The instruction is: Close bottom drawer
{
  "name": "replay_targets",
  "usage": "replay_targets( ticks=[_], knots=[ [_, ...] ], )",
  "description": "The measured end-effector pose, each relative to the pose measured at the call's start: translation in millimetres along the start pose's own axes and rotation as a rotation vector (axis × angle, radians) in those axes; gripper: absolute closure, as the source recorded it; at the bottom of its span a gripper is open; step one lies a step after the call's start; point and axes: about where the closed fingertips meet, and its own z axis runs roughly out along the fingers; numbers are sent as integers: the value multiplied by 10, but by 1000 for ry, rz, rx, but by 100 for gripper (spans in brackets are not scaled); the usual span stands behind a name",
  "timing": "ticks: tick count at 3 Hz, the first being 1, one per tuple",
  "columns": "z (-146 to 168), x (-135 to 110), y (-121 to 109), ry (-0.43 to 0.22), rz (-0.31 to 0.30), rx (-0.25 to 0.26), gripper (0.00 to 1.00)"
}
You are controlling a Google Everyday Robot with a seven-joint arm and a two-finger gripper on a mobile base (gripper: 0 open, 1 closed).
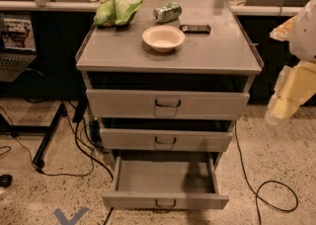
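Note:
The bottom drawer [165, 201] is the lowest of three grey drawers in a metal cabinet. It is pulled far out, and its empty inside [165, 175] shows. A small dark wire handle [165, 203] sits at the centre of its front. The middle drawer [165, 140] and the top drawer [167, 103] each stand slightly out. My arm, white and yellowish, is at the right edge of the view. Its gripper end [281, 108] hangs beside the cabinet above top-drawer height, well above and to the right of the bottom drawer, touching nothing.
On the cabinet top [123, 51] are a white bowl [163, 37], a green bag [116, 11], a can [167, 12] and a dark phone-like object [195, 28]. Cables [269, 189] lie on the floor on both sides. A desk leg [47, 140] and a laptop [15, 46] are at the left.

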Motion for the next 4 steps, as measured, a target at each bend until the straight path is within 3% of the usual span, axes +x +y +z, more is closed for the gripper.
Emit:
replay_targets(
  ticks=[2,3,4],
  knots=[
    [1065,184,265,-117,121,-43,0],
    [1593,258,369,-138,166,-70,0],
    [1950,338,402,-120,206,-135,0]
  ],
)
